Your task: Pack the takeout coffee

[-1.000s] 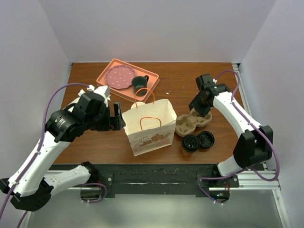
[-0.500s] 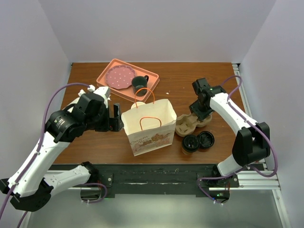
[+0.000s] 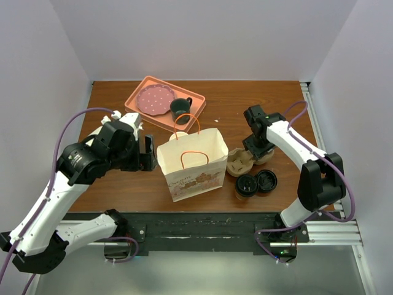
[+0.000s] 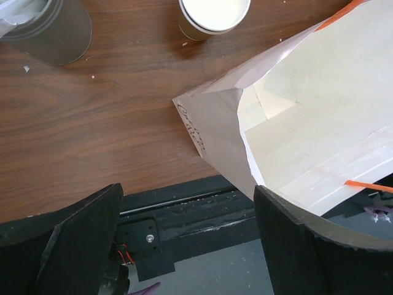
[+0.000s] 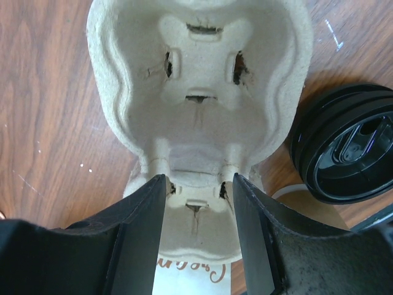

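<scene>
Takeout coffee (image 3: 246,185) is standing near the near edge of the counter (image 3: 135,190), beside the paper bag (image 3: 193,163). Left gripper (image 3: 148,152) is hanging wide open; right gripper (image 5: 195,181) is straddling the cup carrier (image 5: 196,74), partly open

My fingers (image 5: 135,246) are matt black plastic. The carrier (image 5: 202,67) is rough, matt moulded pulp; the lid (image 5: 347,147) glossy black plastic; the bag (image 4: 319,141) smooth matt paper; the table (image 5: 49,92) polished wood grain.
</scene>
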Action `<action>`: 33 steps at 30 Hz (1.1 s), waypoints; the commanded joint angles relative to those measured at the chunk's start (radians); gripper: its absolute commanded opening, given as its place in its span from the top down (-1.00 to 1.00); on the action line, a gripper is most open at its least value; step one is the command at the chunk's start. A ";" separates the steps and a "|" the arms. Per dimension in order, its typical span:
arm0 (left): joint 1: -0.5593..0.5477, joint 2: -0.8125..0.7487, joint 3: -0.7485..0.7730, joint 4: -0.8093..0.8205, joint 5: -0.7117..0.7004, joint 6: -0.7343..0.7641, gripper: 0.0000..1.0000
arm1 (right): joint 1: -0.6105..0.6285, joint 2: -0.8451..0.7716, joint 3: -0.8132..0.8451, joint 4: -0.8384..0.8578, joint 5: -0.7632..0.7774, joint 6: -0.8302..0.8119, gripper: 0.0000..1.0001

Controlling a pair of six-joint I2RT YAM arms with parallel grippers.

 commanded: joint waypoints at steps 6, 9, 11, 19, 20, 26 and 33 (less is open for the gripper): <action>0.007 -0.020 0.035 -0.003 -0.023 0.020 -0.86 | 0.003 0.016 -0.022 0.021 0.074 0.039 -0.01; 0.006 -0.020 0.036 -0.001 -0.024 0.019 -0.86 | 0.003 0.026 -0.017 0.026 0.071 0.039 -0.01; 0.006 -0.020 0.036 -0.004 -0.024 0.017 -0.86 | 0.003 0.029 -0.019 0.032 0.073 0.038 -0.01; 0.007 -0.026 0.029 -0.003 -0.024 0.011 -0.86 | 0.003 0.040 -0.011 0.034 0.077 0.036 0.03; 0.006 -0.026 0.027 -0.004 -0.024 0.011 -0.86 | 0.003 0.043 -0.010 0.032 0.079 0.036 0.03; 0.006 -0.028 0.026 -0.003 -0.024 0.008 -0.86 | 0.005 0.054 -0.005 0.031 0.088 0.033 0.06; 0.006 -0.026 0.027 -0.003 -0.027 0.008 -0.86 | 0.003 0.048 0.009 0.031 0.103 0.018 0.29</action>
